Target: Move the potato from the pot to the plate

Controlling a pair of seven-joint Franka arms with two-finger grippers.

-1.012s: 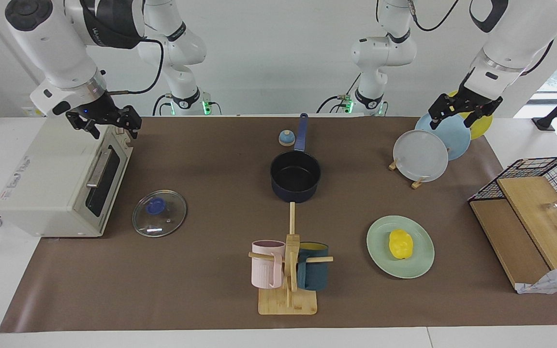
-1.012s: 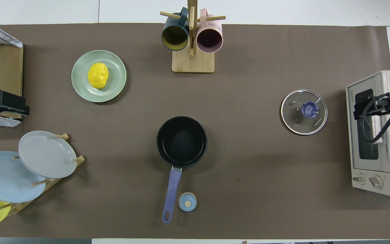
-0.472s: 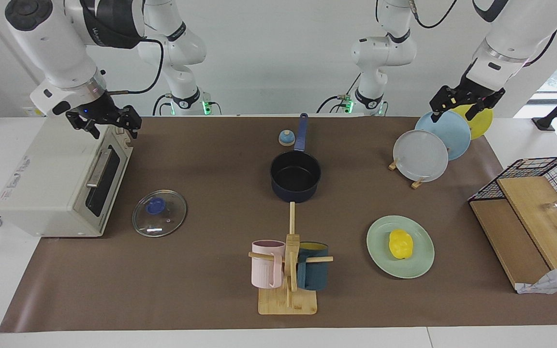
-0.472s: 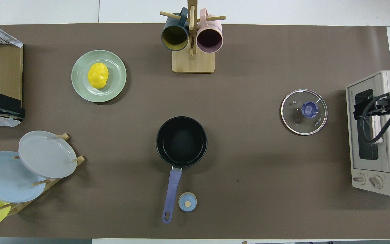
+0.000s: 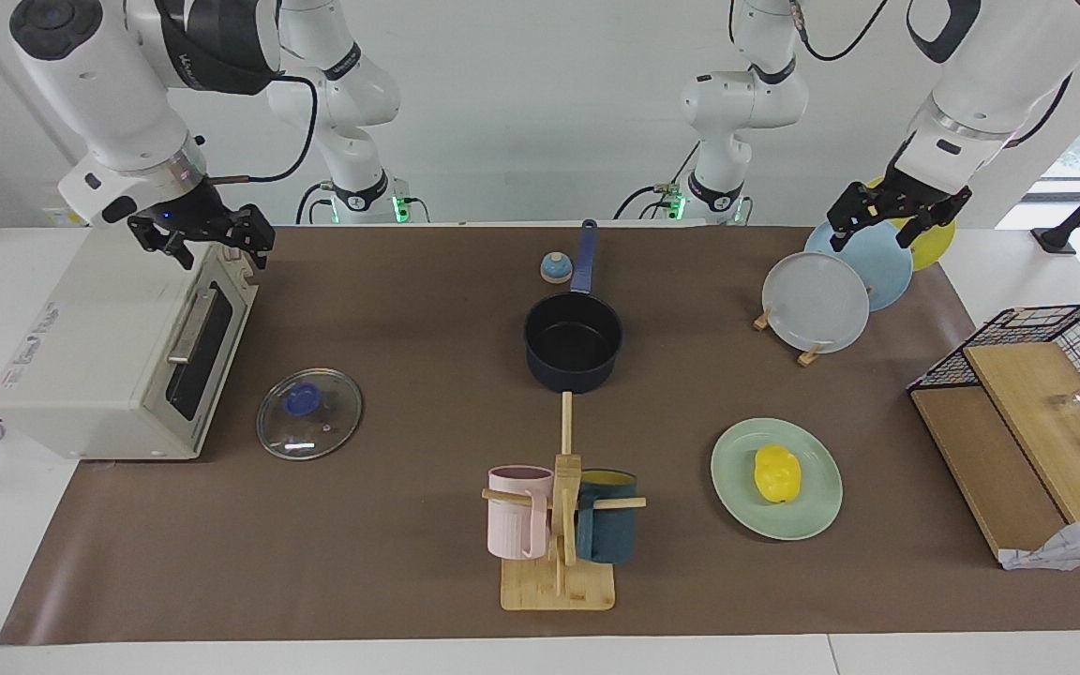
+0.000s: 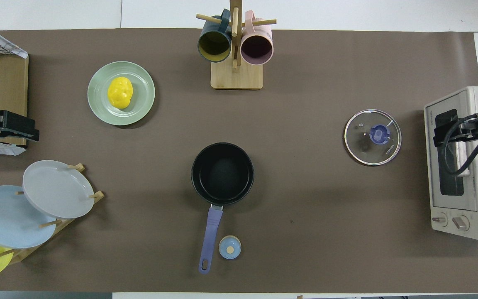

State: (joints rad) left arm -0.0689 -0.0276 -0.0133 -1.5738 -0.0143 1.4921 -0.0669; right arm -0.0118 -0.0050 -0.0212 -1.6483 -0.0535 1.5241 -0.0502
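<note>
The yellow potato (image 5: 777,472) lies on the mint-green plate (image 5: 817,511), toward the left arm's end of the table; it also shows in the overhead view (image 6: 120,92) on the plate (image 6: 141,104). The navy pot (image 5: 573,337) stands empty in the middle of the table, its handle pointing toward the robots; its black inside shows in the overhead view (image 6: 222,173). My left gripper (image 5: 892,223) is open and empty, raised near the plate rack. My right gripper (image 5: 202,239) is open and empty, waiting over the toaster oven.
A toaster oven (image 5: 99,347) and a glass lid (image 5: 308,413) are at the right arm's end. A mug rack (image 5: 559,525) stands farther from the robots than the pot. A plate rack (image 5: 817,302), a wire basket with boards (image 5: 1037,375) and a small blue knob (image 5: 555,268) are also here.
My left gripper rose slightly near the plate rack and came back down. The potato, plate, pot and right arm have not moved.
</note>
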